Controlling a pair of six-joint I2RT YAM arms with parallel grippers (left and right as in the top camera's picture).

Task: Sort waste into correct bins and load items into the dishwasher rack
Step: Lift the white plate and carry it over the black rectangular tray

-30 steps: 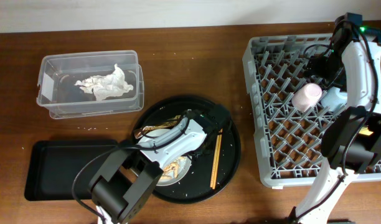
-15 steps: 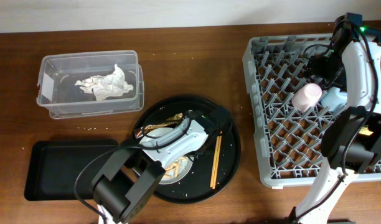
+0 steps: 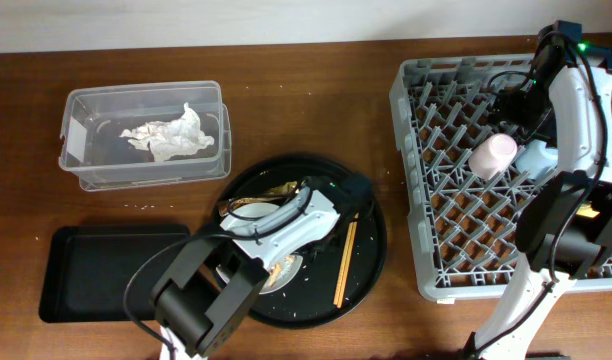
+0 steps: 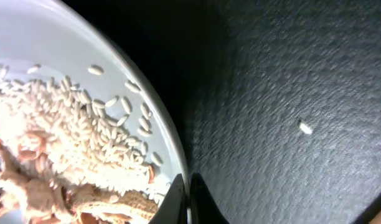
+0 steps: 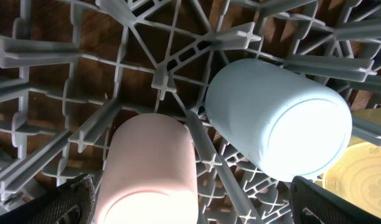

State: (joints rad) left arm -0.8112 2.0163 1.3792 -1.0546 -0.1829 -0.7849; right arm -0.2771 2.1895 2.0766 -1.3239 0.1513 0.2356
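Grey plate rim inside clenched left pincer; right pincer released above pink cup

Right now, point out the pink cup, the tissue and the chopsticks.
pink cup [image 3: 493,155]: overhead view, its side wall.
tissue [image 3: 171,135]: overhead view, its crumpled middle.
chopsticks [image 3: 344,260]: overhead view, mid-length.

Rack is plain grey, criss-cross lattice all over. Pink cup, light blue cup, yellow-green bowl. White rice and brownish chunks on the pale grey plate. Round tray is pebbly black, table dark brown woodgrain.
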